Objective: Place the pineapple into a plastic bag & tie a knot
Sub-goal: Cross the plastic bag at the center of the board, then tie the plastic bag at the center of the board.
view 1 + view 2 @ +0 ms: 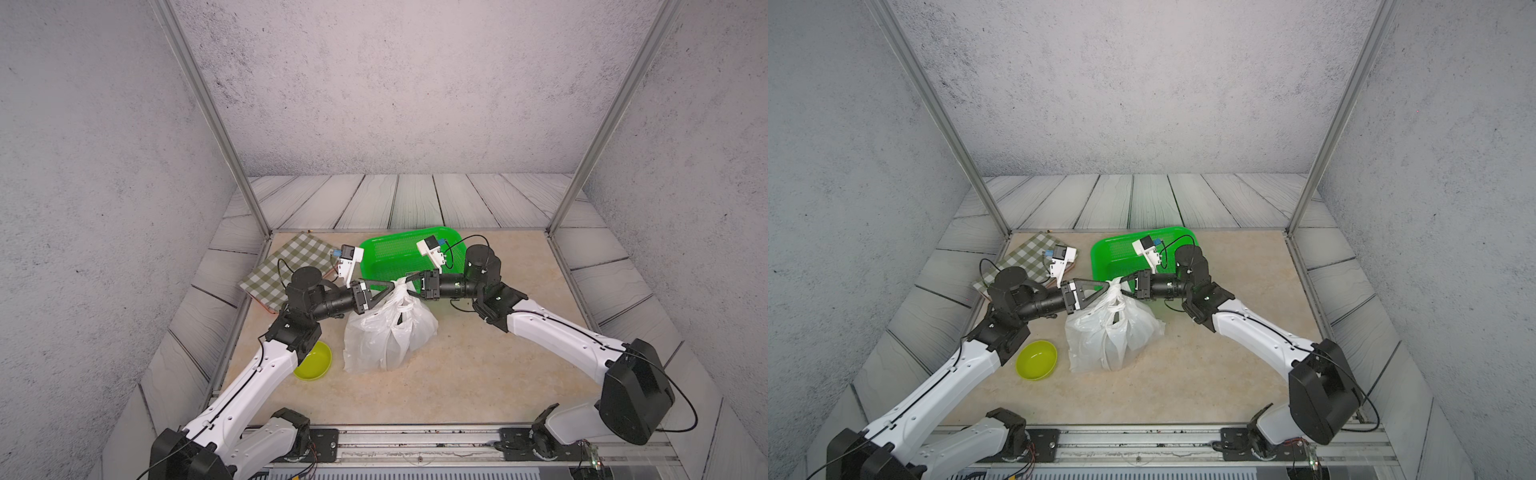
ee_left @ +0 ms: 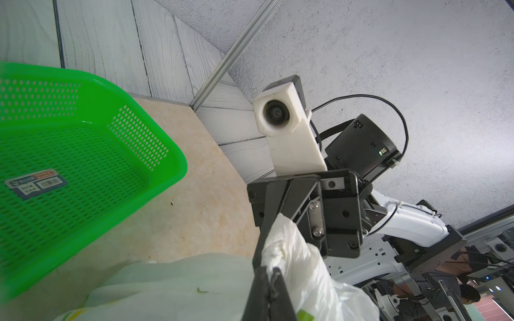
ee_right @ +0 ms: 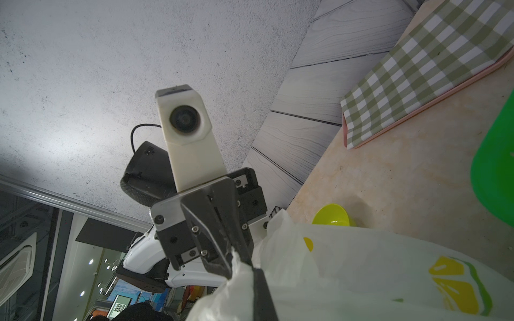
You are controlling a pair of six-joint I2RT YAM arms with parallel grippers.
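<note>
The plastic bag point(image 1: 386, 336) point(image 1: 1113, 336) stands full on the table's middle, white with lemon prints point(image 3: 456, 286). The pineapple is hidden. My left gripper point(image 1: 391, 286) point(image 1: 1106, 286) point(image 2: 268, 273) comes in from the left and is shut on a bunched white handle strip at the bag's top. My right gripper point(image 1: 409, 286) point(image 1: 1122, 286) point(image 3: 254, 271) faces it from the right, shut on the handle plastic beside it. The two sets of fingertips almost touch. Just below them the handle strips gather into a twist, the knot point(image 1: 405, 309) point(image 1: 1116, 308); how tight it is I cannot tell.
A green mesh basket point(image 1: 386, 253) point(image 2: 83, 166) stands just behind the bag, under the right wrist. A green-checked board point(image 1: 291, 266) point(image 3: 434, 69) lies at the back left. A yellow-green bowl point(image 1: 316, 361) point(image 1: 1036, 359) sits by the left forearm. Metal posts mark the rear corners.
</note>
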